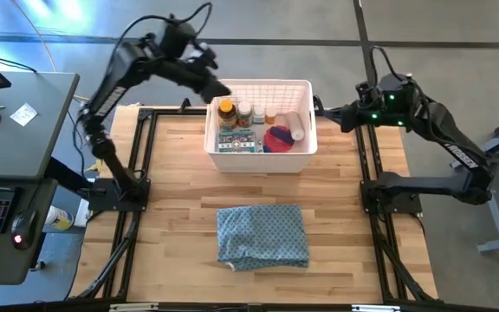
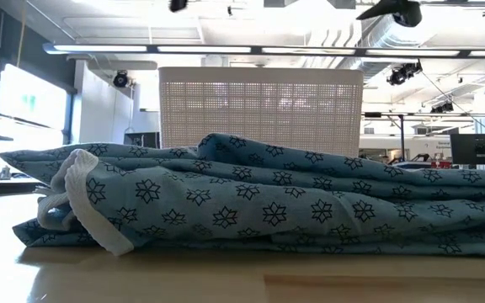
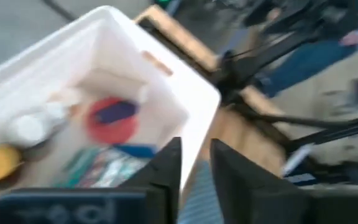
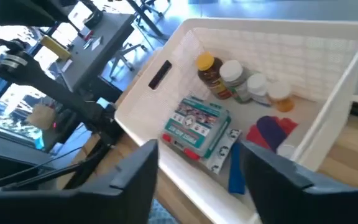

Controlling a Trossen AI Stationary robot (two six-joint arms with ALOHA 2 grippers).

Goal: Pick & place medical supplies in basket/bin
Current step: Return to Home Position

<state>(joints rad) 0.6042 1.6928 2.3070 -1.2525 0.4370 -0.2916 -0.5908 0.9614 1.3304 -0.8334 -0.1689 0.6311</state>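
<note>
Medical supplies [image 1: 277, 137] are sitting in the white latticed plastic basket [image 1: 262, 162], upper centre.
Left gripper [image 1: 221, 89] is hovering at its upper-left corner, narrowly parted, empty; right gripper [image 1: 326, 110], wide, is waiting rightward.

We saw a white rectangular plastic basket with latticed sides [image 1: 262, 162] on a pale wooden table top [image 1: 180, 199] with visible grain, framed in black. Inside were an amber bottle with a yellow cap [image 4: 211, 76], white pill bottles [image 4: 234, 73], a pink-red disc [image 1: 277, 139] under a purple tube [image 4: 267, 130], a blue tube [image 4: 235, 177] and a flat packet printed in teal, red and white [image 4: 194, 127]. The folded cloth [image 1: 262, 236] was blue-grey, patterned with dark star-like flowers, and had a white tie [image 2: 87, 206]. The left arm [image 1: 124, 74] and the right arm [image 1: 449, 139] were black.
</note>
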